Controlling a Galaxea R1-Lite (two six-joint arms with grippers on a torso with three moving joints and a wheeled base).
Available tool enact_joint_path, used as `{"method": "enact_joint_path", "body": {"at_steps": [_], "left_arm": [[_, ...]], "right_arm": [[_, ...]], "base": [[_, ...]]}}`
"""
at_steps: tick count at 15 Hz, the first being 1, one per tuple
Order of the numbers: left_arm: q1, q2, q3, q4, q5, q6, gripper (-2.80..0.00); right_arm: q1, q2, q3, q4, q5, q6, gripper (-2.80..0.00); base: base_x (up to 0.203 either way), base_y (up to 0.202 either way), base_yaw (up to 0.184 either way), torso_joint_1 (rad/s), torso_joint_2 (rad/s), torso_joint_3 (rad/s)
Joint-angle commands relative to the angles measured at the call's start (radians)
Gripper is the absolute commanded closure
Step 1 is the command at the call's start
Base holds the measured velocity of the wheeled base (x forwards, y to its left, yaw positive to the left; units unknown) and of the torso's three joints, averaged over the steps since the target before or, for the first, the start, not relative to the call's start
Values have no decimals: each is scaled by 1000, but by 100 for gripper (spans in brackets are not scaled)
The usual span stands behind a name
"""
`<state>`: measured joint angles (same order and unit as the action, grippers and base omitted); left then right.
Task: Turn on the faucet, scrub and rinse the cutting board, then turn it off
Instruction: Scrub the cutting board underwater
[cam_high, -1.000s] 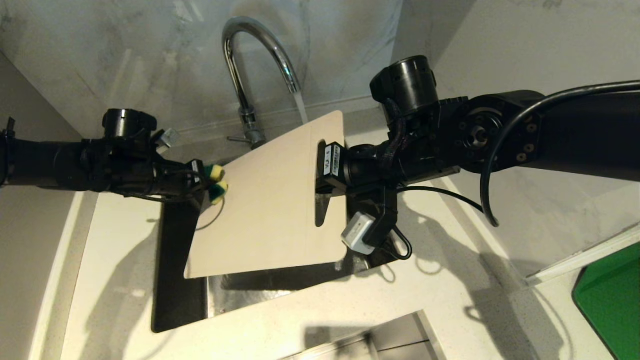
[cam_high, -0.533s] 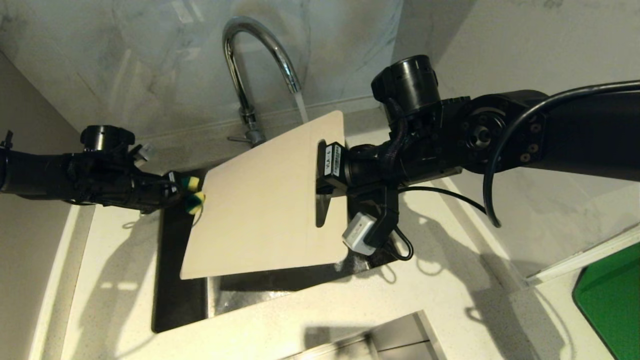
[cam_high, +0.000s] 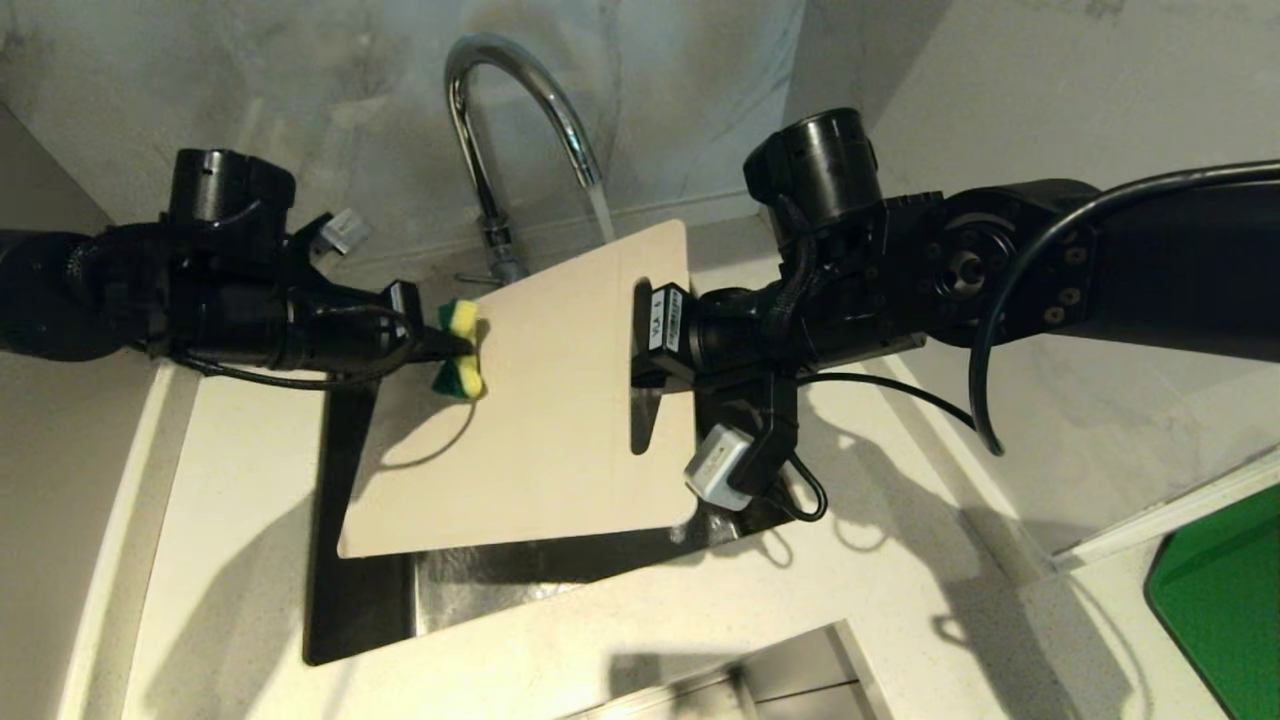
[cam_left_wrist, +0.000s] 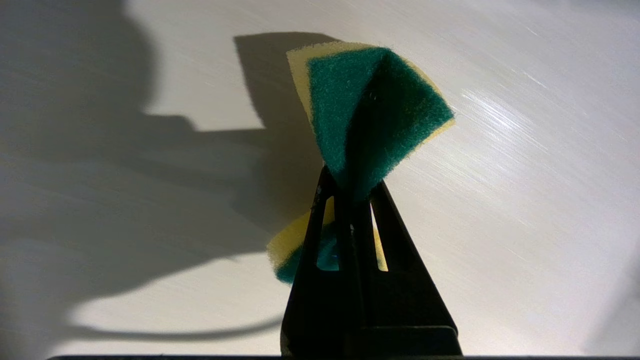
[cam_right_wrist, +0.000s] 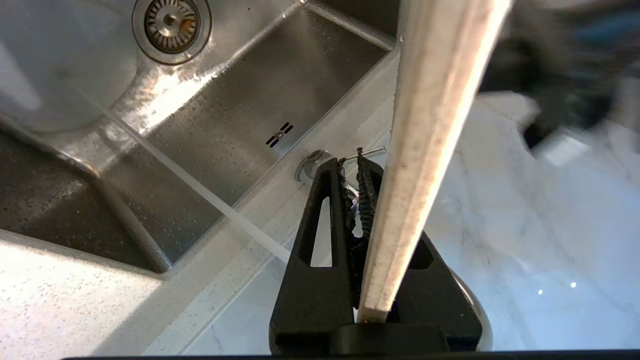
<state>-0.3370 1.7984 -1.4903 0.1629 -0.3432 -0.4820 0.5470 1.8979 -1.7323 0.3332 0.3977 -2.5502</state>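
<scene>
Right gripper (cam_high: 640, 345) clamps cutting board (cam_high: 540, 420) at 3 o'clock edge above sink (cam_right_wrist: 210, 105). Left gripper (cam_high: 455, 345), pinching sponge (cam_high: 462, 350), at 10 o'clock corner. Faucet (cam_high: 500, 120) running.

text: white label (cam_high: 665, 320) on right wrist | print too small to read | none elsewhere

Matte black arms (cam_high: 1000, 270), round joint caps; looping black cables — white barcode label (cam_high: 664, 318)
</scene>
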Motion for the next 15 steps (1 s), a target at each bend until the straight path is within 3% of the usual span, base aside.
{"method": "enact_joint_path", "body": {"at_steps": [1, 3, 6, 11, 15], "left_arm": [[-146, -85, 11, 26, 13, -20, 0], [-204, -89, 26, 34, 44, -32, 0], [-194, -75, 84, 31, 48, -29, 0], [-70, -52, 151, -27, 37, -24, 0], [70, -12, 258, -122, 18, 26, 0]], "right_arm": [[1, -2, 0, 3, 2, -15, 0], [1, -12, 0, 3, 2, -5, 0], [1, -20, 4, 3, 1, 5, 0], [1, -22, 2, 3, 1, 7, 0], [1, -28, 4, 3, 3, 11, 0]], "base": [[0, 0, 0, 0, 0, 0], [0, 0, 0, 0, 0, 0], [0, 0, 0, 0, 0, 0], [0, 0, 0, 0, 0, 0], [0, 0, 0, 0, 0, 0]]}}
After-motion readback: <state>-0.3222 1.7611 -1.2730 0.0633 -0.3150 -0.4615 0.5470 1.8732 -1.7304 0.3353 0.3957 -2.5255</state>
